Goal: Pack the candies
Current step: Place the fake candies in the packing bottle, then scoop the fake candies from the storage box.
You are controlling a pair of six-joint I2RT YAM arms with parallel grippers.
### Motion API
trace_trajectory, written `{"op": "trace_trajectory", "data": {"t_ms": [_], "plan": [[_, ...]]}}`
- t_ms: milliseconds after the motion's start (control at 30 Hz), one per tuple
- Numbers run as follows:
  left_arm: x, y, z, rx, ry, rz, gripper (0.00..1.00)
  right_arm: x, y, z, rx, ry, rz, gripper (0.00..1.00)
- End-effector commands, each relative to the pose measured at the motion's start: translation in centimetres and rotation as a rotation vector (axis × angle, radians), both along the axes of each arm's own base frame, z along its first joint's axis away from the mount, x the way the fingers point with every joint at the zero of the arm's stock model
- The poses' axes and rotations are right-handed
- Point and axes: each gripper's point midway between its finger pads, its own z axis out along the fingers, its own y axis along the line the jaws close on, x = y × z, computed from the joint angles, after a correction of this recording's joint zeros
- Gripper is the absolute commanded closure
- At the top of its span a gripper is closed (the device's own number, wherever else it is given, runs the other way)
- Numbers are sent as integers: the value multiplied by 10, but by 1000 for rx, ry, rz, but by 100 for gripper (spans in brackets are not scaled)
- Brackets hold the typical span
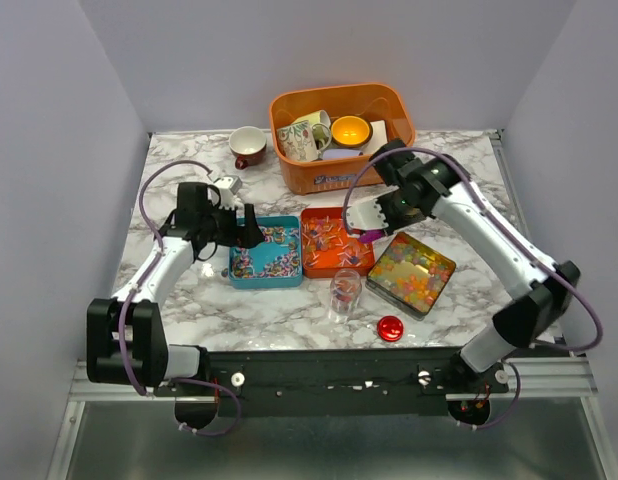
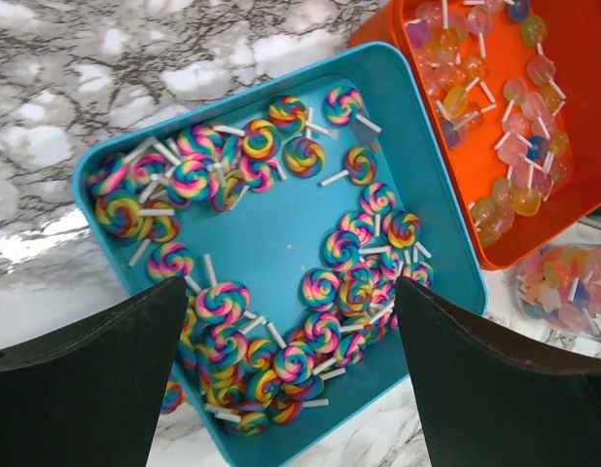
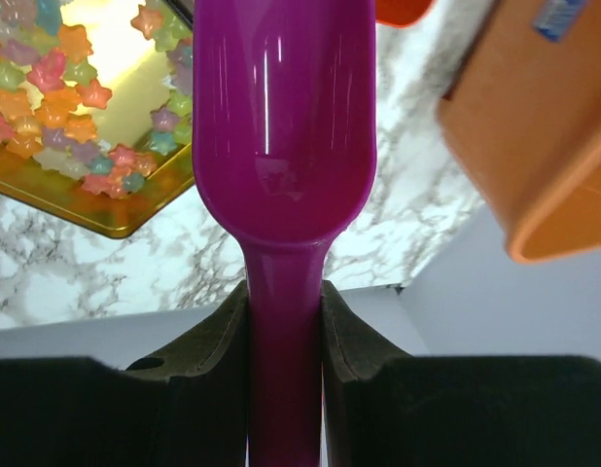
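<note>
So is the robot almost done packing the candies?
Done: the clear cup holds a few pale candies. In hand: the right gripper grips the purple scoop near the gold tin; the left gripper hangs open over the teal tin. Left: those tins and the orange tin hold most candies, and the red lid is off the cup.

White marble-pattern table (image 1: pixel 279 312); plain pale grey walls (image 1: pixel 189 60) on three sides.
</note>
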Motion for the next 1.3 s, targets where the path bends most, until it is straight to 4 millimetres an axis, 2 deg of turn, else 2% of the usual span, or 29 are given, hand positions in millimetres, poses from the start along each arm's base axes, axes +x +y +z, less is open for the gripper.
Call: {"op": "trace_trajectory", "data": {"t_ms": [0, 100, 167, 333, 567, 700, 867, 1067, 1267], "plan": [[-8, -25, -6, -30, -34, -101, 1, 28, -7, -39, -166, 58, -83, 99], [-19, -37, -16, -11, -41, -163, 1, 49, 1, -47, -176, 36, -104, 99], [-28, -44, -25, 13, -38, -202, 1, 62, 7, -62, -205, 44, -102, 99], [-36, -50, -42, 25, 0, -229, 1, 87, 17, -77, -249, 29, -103, 99], [-27, -54, -54, 21, 65, -221, 1, 113, 26, -105, -322, -9, -51, 99], [-22, -58, -62, -10, 122, -196, 1, 112, 29, -126, -356, 8, 2, 99], [-19, -63, -75, -29, 196, -176, 2, 107, 45, -140, -341, 17, 87, 99], [-13, -67, -85, -43, 236, -171, 2, 88, 82, -155, -319, 45, 202, 99], [-11, -69, -88, -56, 249, -170, 2, 80, 110, -170, -292, 83, 240, 99]]}}
